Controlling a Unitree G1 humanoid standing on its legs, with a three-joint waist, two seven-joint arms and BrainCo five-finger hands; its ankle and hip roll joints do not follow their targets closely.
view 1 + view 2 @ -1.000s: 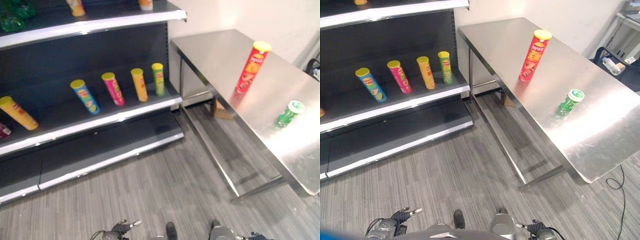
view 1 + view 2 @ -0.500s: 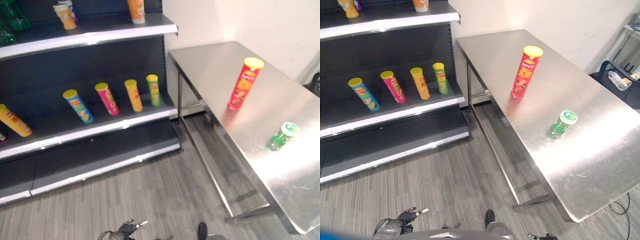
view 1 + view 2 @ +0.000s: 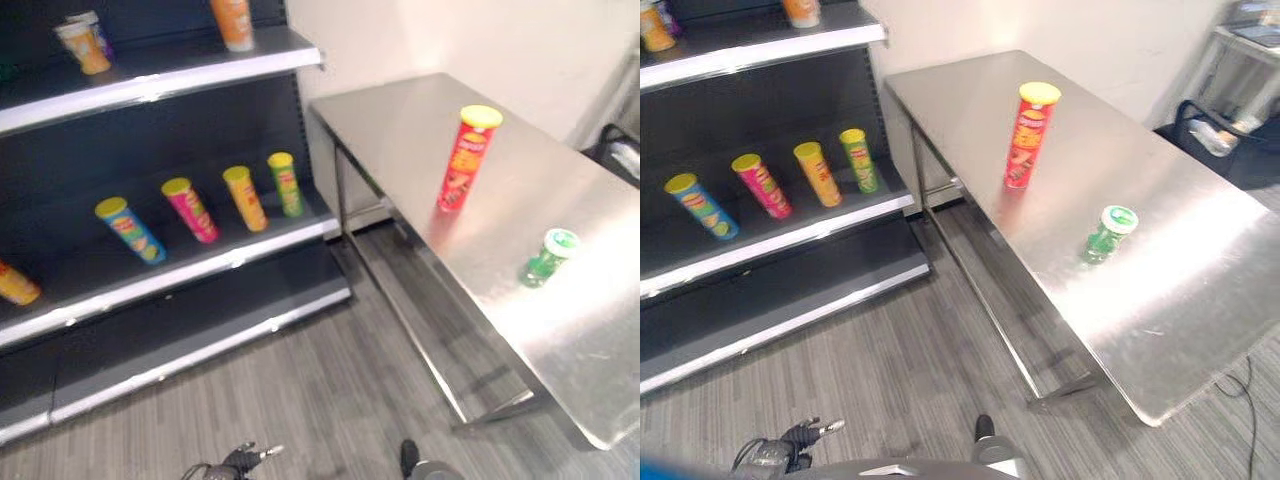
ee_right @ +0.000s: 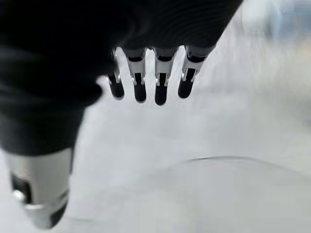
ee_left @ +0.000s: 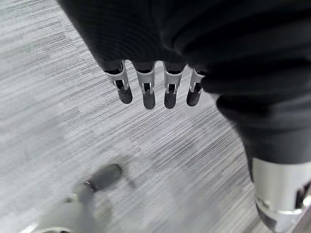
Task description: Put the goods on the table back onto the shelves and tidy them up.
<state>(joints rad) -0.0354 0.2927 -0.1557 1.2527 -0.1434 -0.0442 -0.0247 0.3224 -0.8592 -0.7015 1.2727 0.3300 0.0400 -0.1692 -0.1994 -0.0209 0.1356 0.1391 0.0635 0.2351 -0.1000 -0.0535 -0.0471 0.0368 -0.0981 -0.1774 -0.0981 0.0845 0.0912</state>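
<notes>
Our left hand (image 5: 150, 90) hangs low and our right hand (image 4: 148, 87) swings upward, both with fingers straight and holding nothing. Farther off, on the steel table (image 3: 1200, 290), we should first close on the green bottle (image 3: 1104, 234), then the upright red crisp can (image 3: 1030, 135) beyond it, grasping each at mid-body before turning to the shelves (image 3: 190, 275).

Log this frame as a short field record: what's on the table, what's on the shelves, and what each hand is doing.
table: steel table beside the shelving
on table: red tube can upright; green bottle with white cap, nearer the robot
middle shelf: row of blue tube can, pink tube can, orange tube can, green tube can
upper shelf: a few more containers
left hand: fingers straight, holding nothing, above the floor
right hand: fingers straight, holding nothing
task status: both table items not yet picked up
</notes>
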